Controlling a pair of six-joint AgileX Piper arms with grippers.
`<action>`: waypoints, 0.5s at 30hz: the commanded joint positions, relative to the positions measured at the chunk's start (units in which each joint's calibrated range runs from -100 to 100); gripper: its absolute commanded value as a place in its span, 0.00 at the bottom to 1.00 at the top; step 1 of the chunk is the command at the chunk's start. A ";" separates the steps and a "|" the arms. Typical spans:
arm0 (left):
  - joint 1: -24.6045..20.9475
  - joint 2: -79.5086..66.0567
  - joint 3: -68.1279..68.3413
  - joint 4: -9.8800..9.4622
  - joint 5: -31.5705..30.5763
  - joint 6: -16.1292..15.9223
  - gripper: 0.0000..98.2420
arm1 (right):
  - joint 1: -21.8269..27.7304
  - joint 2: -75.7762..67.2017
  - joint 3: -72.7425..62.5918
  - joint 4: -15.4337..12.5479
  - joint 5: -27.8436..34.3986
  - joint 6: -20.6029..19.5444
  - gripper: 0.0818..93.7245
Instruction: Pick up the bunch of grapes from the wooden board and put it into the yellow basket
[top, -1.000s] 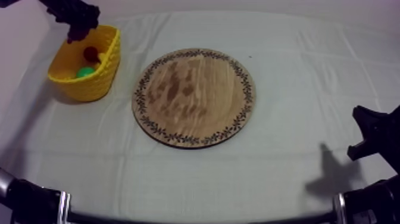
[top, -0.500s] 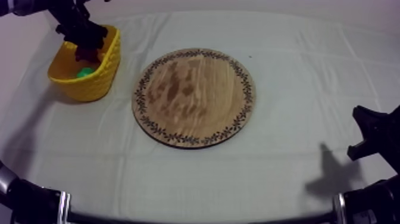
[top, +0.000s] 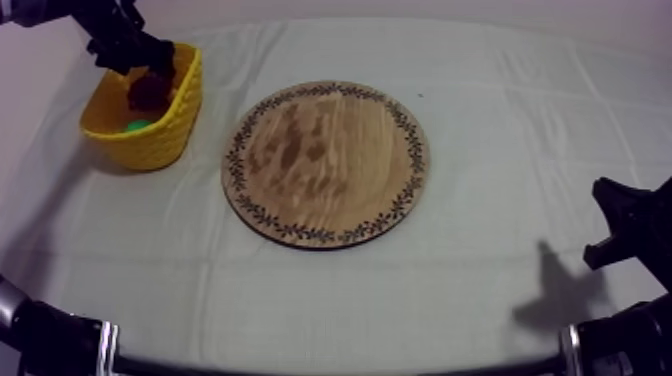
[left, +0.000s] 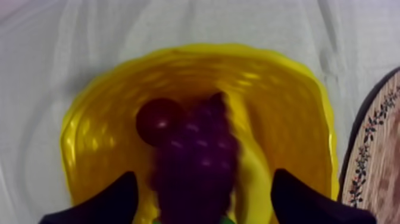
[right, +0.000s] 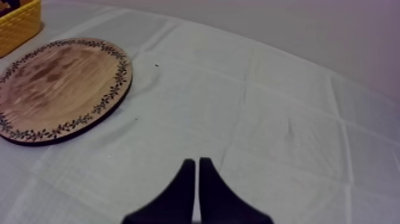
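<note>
The dark purple bunch of grapes (top: 150, 90) lies inside the yellow basket (top: 150, 145) at the far left of the table. My left gripper (top: 135, 55) hangs just above the basket's back rim. In the left wrist view its fingers (left: 113, 202) stand wide apart, open, with the grapes (left: 193, 167) between them but touching neither, down in the basket (left: 178, 50) beside a small red fruit (left: 158, 122). The round wooden board (top: 325, 165) is bare. My right gripper (right: 196, 170) is shut on nothing and rests low at the right (top: 612, 225).
A green fruit (top: 135, 126) lies in the basket under the grapes. The board's patterned rim (left: 375, 155) runs close to the basket's right side. From the right wrist the board (right: 59, 89) and basket (right: 21, 24) sit far across open cloth.
The left gripper dropped into the basket with the grapes, then opened wider, leaving the grapes inside beside the red fruit. The right arm has not moved.
</note>
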 joint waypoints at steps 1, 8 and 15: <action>0.09 -1.19 1.03 -0.22 -1.27 -0.13 0.95 | 0.02 -0.01 -0.03 0.01 0.00 -0.01 0.00; 0.12 -7.33 3.56 -0.50 -4.21 1.59 0.97 | 0.02 -0.01 -0.03 0.01 0.00 0.00 0.00; -2.56 -19.41 9.32 -0.53 -10.97 2.58 0.80 | 0.02 -0.01 -0.03 0.01 0.00 0.04 0.00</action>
